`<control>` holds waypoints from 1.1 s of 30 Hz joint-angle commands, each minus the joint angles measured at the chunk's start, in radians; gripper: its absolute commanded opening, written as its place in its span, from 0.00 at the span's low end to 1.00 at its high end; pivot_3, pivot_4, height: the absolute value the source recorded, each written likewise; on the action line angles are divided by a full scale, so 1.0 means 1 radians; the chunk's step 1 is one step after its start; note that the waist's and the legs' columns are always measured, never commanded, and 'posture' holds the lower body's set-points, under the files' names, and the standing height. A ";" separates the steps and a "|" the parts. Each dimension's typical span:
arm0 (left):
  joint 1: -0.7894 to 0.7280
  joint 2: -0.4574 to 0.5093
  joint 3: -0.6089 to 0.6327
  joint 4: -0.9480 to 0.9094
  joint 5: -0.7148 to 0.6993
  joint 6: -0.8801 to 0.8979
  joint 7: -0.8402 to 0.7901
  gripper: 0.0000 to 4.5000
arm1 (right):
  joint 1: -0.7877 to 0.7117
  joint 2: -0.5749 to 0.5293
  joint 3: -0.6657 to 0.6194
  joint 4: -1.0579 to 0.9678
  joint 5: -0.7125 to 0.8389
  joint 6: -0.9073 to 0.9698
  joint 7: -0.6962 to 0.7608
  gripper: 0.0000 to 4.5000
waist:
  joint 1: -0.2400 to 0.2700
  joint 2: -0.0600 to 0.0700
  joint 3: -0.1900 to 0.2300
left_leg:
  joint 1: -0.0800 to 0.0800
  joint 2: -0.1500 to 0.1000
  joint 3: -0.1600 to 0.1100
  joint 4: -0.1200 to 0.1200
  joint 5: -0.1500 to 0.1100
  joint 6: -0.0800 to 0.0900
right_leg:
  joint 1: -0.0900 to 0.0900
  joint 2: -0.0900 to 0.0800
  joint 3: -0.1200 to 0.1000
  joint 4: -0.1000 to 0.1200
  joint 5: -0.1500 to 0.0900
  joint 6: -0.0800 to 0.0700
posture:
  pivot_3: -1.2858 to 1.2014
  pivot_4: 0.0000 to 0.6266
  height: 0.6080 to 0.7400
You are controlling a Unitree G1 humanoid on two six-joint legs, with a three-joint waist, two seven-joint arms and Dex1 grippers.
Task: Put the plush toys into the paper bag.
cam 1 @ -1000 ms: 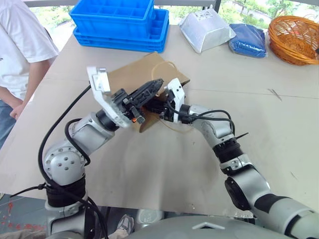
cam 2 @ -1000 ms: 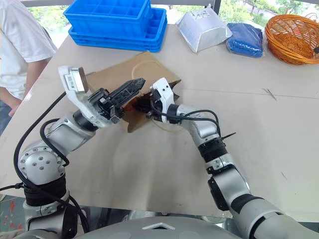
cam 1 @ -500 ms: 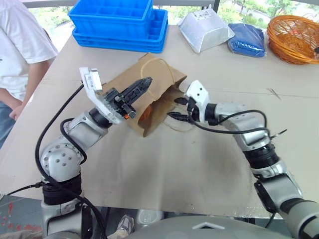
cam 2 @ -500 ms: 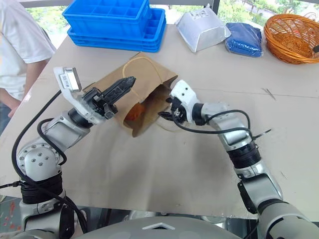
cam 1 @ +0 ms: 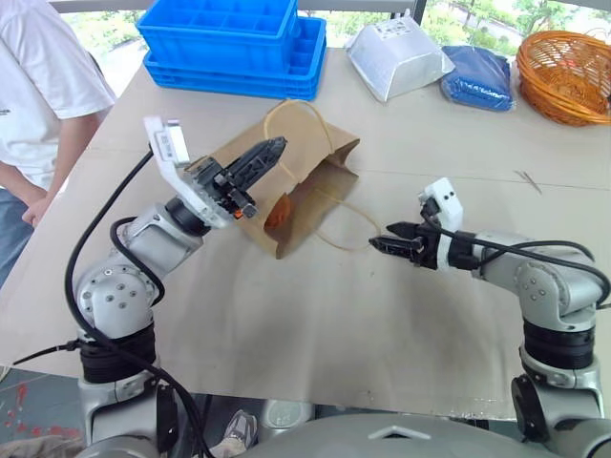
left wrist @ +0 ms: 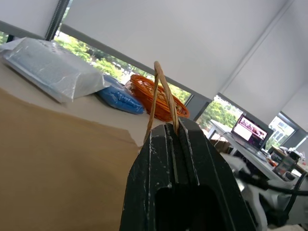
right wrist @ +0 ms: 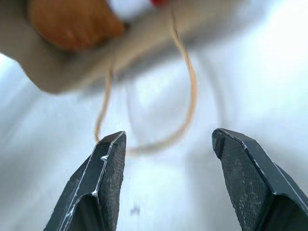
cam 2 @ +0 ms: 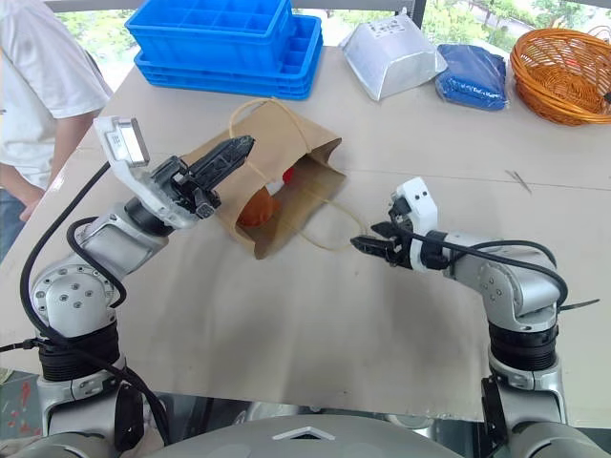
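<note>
The paper bag lies on its side on the table, mouth facing right. My left gripper is shut on its upper cord handle and holds the mouth up. Inside the mouth sits the brown plush toy, and a bit of the white toy with red shows behind it. The lower handle lies as a loop on the table. My right gripper is open and empty, to the right of the bag and pointing at it, just beyond the handle loop.
Stacked blue crates stand at the back, with a white plastic bag, a blue bag and an orange wicker basket to their right. A person in a white shirt stands at the table's left edge.
My right gripper has drawn back out of the bag's mouth to the right, and its fingers have spread wider. The left gripper keeps its hold on the handle.
</note>
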 commanded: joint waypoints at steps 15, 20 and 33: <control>-0.057 0.037 0.019 -0.054 -0.004 -0.007 -0.006 0.00 | -0.144 0.199 -0.287 0.125 0.254 0.123 -0.083 0.00 | -0.002 0.000 0.000 | -0.001 0.000 0.000 0.000 0.000 0.000 | 0.000 0.000 0.000 0.000 0.000 0.000 | 0.52 0.24 1.00; -0.176 0.102 0.019 0.022 0.025 -0.010 -0.075 0.00 | -0.409 0.348 -0.674 0.106 0.578 0.256 -0.306 0.00 | -0.003 0.000 0.000 | -0.001 -0.001 -0.001 0.000 0.000 0.000 | -0.001 0.001 0.000 0.001 0.000 0.000 | 0.52 0.24 1.00; -0.343 0.093 -0.148 0.315 0.295 -0.118 -0.417 0.00 | -0.405 0.117 -0.333 0.105 1.441 -0.249 -1.095 0.00 | -0.010 0.001 0.000 | -0.003 -0.003 0.002 -0.001 0.000 0.000 | -0.004 -0.001 0.000 0.001 0.000 0.000 | 0.52 0.24 1.00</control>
